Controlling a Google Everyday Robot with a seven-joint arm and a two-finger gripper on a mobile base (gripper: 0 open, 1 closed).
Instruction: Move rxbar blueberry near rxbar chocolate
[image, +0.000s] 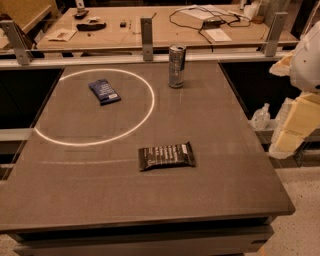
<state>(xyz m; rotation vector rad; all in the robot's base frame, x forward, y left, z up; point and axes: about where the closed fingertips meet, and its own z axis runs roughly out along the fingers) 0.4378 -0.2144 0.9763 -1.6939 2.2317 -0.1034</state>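
The blue snack bar lies on the table left of the can, inside a white circle. The black snack bar lies in front of the can, well apart from the blue one. The end effector hangs right of the can, beyond the table edge; it is wide open.

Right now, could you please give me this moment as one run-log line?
gripper right of table | rxbar blueberry inside white ring, untouched | rxbar chocolate outside ring, nearer front | can upright at back
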